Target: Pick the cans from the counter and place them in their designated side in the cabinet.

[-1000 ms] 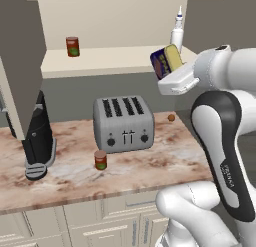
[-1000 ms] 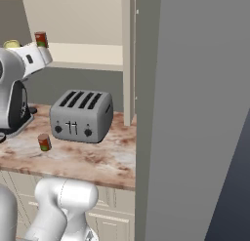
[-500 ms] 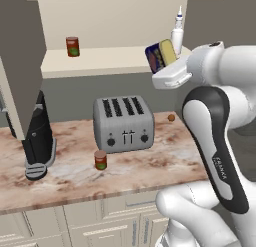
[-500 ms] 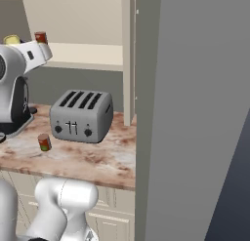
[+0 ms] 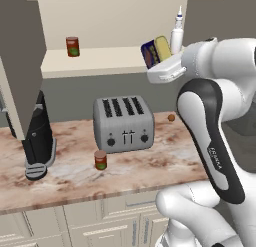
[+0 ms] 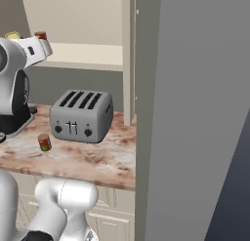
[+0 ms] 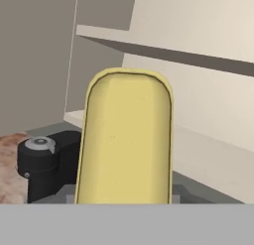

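My gripper (image 5: 157, 56) is shut on the blue can (image 5: 154, 51) with the yellow top, held tilted at shelf height in front of the right part of the cabinet shelf (image 5: 105, 61). In the hand view the can's yellow top (image 7: 126, 140) sits close to the camera between the fingertips. The right base view has that yellow top (image 6: 13, 35) at the far left. One red-brown can with a green patch (image 5: 100, 160) stands on the counter (image 5: 65, 178) in front of the toaster. A second red-brown can (image 5: 73, 46) stands on the shelf's left side.
A silver toaster (image 5: 123, 123) sits mid-counter, and a black coffee machine (image 5: 37, 141) is at the left. The tall white squeeze bottle (image 5: 177, 33) stands on the shelf just behind the held can. The grey-brown cabinet door (image 5: 20, 56) hangs open at the left.
The arm has carried the blue can leftward and slightly up, closer to the shelf. The counter can and the shelf can have not moved.
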{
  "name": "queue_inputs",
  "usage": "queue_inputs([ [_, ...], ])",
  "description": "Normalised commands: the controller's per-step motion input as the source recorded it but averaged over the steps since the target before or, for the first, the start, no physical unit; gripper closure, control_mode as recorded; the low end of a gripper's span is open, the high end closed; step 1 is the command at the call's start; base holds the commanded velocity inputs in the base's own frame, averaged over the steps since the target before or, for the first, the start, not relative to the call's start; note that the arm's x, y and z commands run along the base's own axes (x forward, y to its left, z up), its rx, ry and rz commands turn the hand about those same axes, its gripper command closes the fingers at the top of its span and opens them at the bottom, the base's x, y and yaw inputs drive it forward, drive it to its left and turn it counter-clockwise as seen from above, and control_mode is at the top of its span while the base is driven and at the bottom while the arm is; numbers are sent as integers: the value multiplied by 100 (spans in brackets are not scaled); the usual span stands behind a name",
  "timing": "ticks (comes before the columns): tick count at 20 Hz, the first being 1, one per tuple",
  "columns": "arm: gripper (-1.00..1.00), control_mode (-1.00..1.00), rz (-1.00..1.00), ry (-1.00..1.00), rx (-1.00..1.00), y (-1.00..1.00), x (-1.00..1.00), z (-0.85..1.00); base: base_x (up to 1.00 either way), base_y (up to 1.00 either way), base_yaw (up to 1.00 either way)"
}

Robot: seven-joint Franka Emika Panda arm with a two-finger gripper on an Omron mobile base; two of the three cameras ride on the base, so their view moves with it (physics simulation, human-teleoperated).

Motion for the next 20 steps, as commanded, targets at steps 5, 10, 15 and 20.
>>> queue_inputs([
  [5,100,-100,0,0,0,7,11,0,0,0,0],
  [10,100,-100,0,0,0,6,13,-2,0,0,0],
  [15,100,-100,0,0,0,3,14,-5,0,0,0],
  [20,100,-100,0,2,0,4,16,-6,0,0,0],
])
